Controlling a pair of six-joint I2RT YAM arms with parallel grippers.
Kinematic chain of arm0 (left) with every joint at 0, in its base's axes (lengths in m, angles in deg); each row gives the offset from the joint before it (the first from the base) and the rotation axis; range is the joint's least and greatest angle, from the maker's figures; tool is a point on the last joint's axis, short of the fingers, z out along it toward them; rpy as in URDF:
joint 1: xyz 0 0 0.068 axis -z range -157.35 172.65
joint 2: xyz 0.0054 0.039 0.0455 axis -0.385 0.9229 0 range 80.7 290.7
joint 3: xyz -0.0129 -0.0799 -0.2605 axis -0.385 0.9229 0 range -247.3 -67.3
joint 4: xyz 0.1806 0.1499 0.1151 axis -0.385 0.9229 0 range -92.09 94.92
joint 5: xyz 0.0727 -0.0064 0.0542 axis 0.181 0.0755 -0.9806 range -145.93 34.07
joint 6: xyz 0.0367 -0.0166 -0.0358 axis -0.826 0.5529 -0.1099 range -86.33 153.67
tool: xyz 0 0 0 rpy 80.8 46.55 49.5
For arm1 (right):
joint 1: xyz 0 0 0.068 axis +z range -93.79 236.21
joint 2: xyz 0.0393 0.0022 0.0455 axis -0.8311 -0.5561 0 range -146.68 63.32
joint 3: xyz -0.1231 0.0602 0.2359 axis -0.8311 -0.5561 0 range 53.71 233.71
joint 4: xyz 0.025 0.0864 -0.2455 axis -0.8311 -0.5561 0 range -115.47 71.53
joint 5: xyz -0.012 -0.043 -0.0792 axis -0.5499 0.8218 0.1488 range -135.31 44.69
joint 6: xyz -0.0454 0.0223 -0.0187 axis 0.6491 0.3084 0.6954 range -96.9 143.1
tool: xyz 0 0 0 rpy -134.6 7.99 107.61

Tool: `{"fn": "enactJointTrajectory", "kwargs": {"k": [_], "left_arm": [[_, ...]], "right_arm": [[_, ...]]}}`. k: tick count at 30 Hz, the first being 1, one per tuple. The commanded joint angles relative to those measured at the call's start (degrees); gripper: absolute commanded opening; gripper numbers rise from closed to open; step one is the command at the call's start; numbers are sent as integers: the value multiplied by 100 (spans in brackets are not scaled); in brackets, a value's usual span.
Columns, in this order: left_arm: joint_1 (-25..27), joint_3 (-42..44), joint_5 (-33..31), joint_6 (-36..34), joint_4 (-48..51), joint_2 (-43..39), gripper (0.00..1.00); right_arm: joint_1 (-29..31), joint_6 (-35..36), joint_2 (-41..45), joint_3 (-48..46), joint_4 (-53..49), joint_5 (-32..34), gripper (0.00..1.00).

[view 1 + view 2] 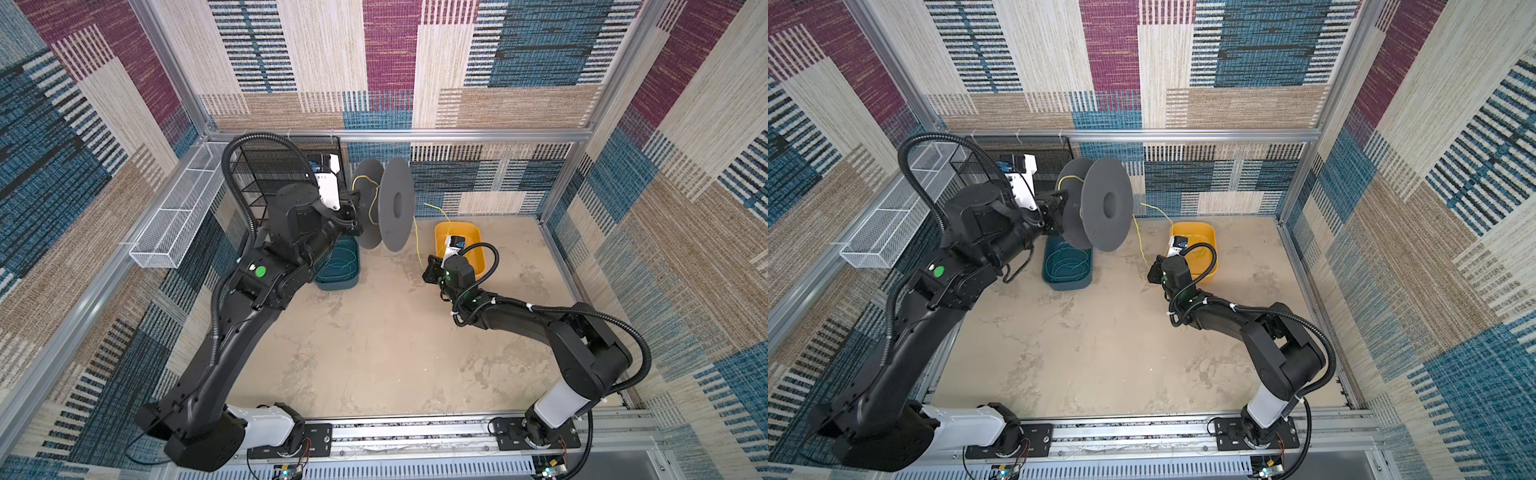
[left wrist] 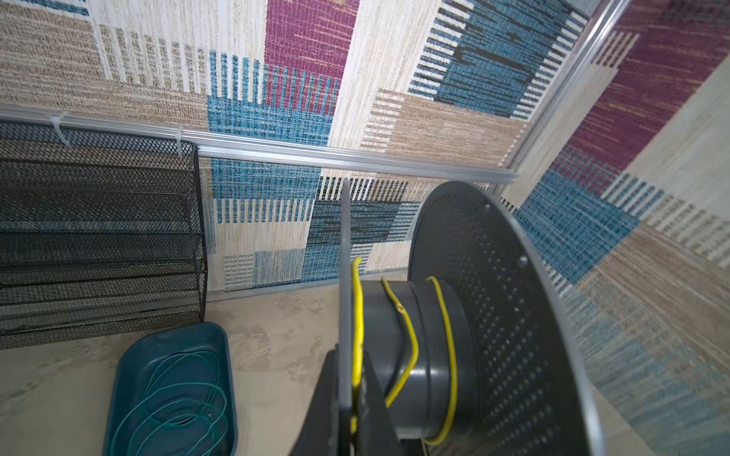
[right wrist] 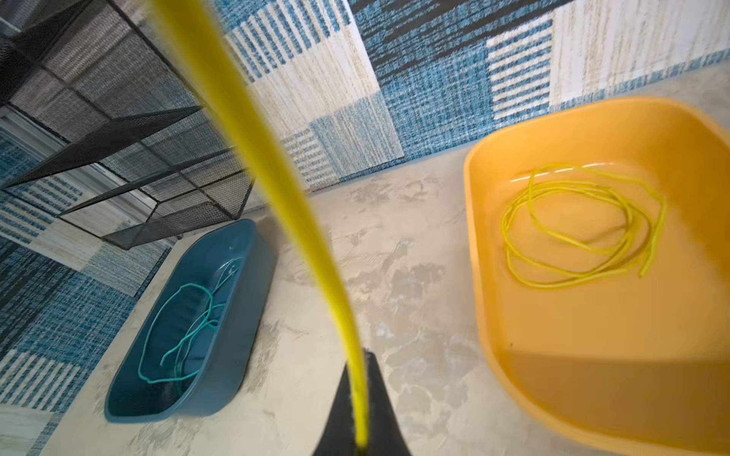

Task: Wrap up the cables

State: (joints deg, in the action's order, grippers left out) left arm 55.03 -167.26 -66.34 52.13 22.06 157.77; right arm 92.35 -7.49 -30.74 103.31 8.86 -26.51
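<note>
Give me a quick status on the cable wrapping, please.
Left gripper shut on spool flange. Right gripper shut on yellow cable; few loose turns on hub. Nothing blocking the run.

Bright yellow cables [image 3: 316,252], matt grey spool [image 1: 1096,224] with dotted perforation pattern on the flange, dark teal tray [image 1: 1067,286] holding green cable [image 3: 211,324], orange-yellow tray [image 3: 592,355], black mesh rack [image 2: 98,237], white mesh basket [image 1: 174,216], mottled beige bench [image 1: 395,332], walls [image 1: 457,62] in woven patchwork of blue, maroon, tan and cream stripes.

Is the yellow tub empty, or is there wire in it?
Not empty. In the right wrist view, loose loops of yellow wire lie on the floor of the yellow tub.
</note>
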Motion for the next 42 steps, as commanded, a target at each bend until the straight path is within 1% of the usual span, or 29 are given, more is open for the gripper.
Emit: {"fn": "enactJointTrajectory", "kwargs": {"k": [1,3,6,9,10,11,13,16,20,23,27,30,33,39,42], "left_arm": [[-59,158,-789,711,-1653,250,0],[-63,94,-1086,717,-1785,538,0],[-202,98,-1161,1140,-1956,855,0],[-206,-187,-1314,1154,-1889,1271,0],[-208,-324,-1325,1015,-1827,1459,0],[-205,-555,-1402,946,-1560,1680,0],[-200,-822,-1507,624,-1317,2030,0],[-193,-930,-1493,339,-977,2366,0],[-189,-671,-1489,70,-748,2589,0],[-161,-280,-1285,-87,-684,2629,0],[-88,445,-1170,-225,-688,2487,0],[26,1126,-1010,-273,-844,2204,0],[247,1743,-1082,-381,-804,1855,0],[697,3379,-1277,-440,-885,853,0],[953,4040,-1386,-454,-782,293,0]], "right_arm": [[354,-227,106,-65,546,599,0],[605,-211,148,-74,562,766,0],[926,-202,230,-162,661,937,0],[1269,-55,311,-219,766,1182,0],[1398,42,378,-169,724,1229,0],[1525,155,483,-137,669,1298,0],[1816,561,742,-156,762,1509,0],[2084,1018,1201,-54,707,1618,0],[2175,1502,1757,255,532,1437,0],[2167,1966,1932,699,364,1269,0],[2022,2542,1921,1405,180,1036,0],[1673,2641,1734,2053,-79,680,0],[1273,2689,1415,2702,-373,402,0],[501,2524,689,3976,-975,-251,0],[130,2170,319,4494,-1293,-678,0]]}}
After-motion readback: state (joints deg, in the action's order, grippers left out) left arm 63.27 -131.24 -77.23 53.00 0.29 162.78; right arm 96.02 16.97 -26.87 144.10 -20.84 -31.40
